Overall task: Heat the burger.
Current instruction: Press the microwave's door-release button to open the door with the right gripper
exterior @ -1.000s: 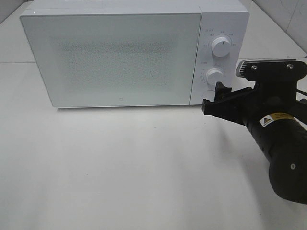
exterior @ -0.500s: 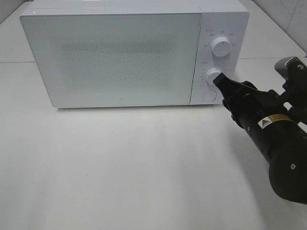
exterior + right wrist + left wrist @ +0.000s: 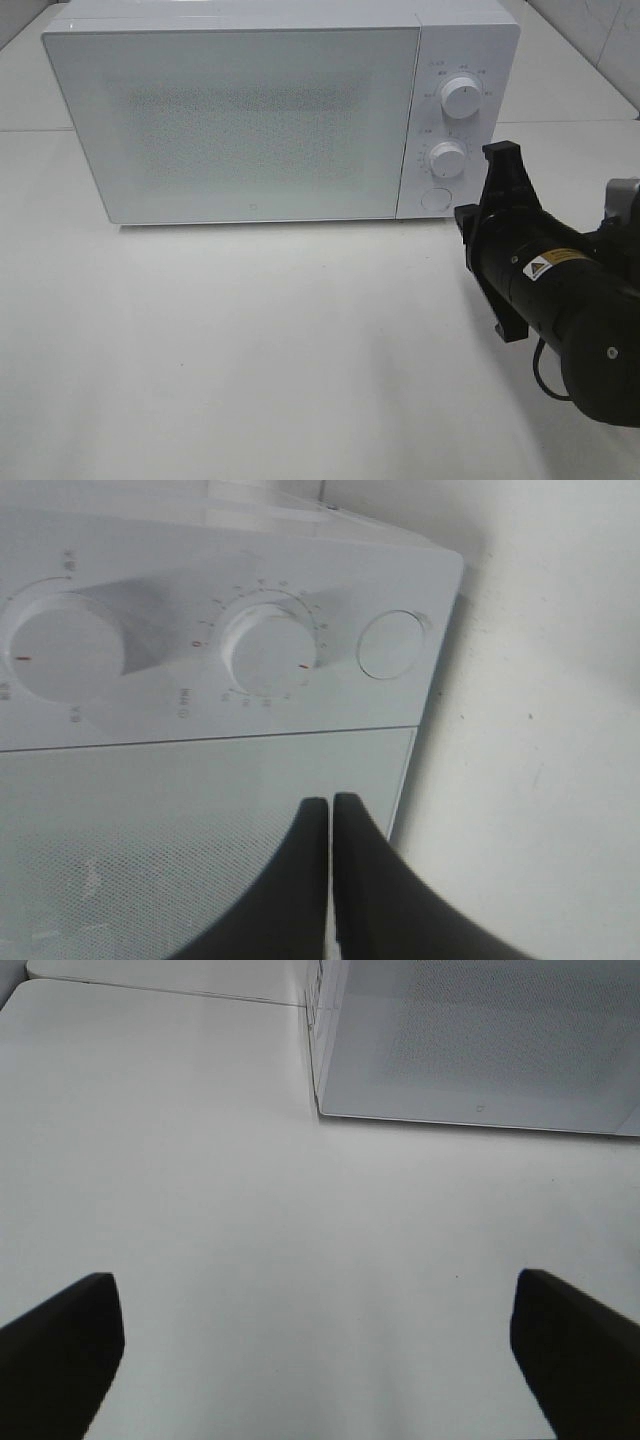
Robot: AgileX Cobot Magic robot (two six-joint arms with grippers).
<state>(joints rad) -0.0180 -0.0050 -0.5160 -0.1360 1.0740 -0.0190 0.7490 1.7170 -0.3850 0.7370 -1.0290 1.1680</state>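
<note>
You cannot see the burger in any view. The microwave (image 3: pixel 250 110) stands at the far edge of the surface (image 3: pixel 250 360) with its door (image 3: pixel 240 125) shut. The door's frosted, finely dotted panel shows nothing behind it, so you cannot tell where the burger is.

From the high camera the right fingers are visible at the front end of the black, cylindrical right arm (image 3: pixel 560 290), itself cut off near the right edge of the surface. Your right wrist view also shows them: the right fingers (image 3: pixel 310 840), dark, smooth and tapering, are pressed tip to tip with nothing between them. They sit close to the seam between the door and the glossy white control panel. On that panel are the upper dial (image 3: pixel 55 660), the lower dial (image 3: pixel 268 650) with its thin red mark, and a flat round button (image 3: pixel 391 645); the small printed markings are too fine to read.

The left fingers (image 3: pixel 60 1350) stand wide apart and empty, only their blunt dark tips in frame, above matte white surface near a front corner of the microwave.
</note>
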